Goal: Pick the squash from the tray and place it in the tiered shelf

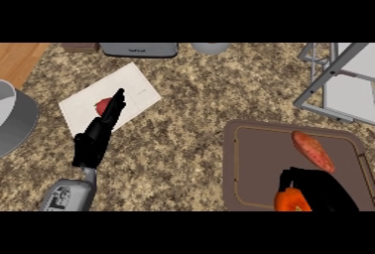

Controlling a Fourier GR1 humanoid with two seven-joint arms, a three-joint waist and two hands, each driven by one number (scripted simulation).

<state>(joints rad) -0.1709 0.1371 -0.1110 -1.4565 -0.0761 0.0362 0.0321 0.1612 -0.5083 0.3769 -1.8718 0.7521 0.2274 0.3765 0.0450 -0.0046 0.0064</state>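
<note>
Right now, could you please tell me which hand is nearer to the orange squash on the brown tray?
Right. The right hand is curled round the orange squash over the brown tray; the left hand is far off, over the white board.

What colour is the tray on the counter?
The tray is dark brown, seen in the head view.

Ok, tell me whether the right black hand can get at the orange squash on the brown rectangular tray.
Probably yes. The right hand is over the brown tray, right against the orange squash at its near edge, with nothing between them. The reddish oblong vegetable lies farther back, out of the way.
</note>
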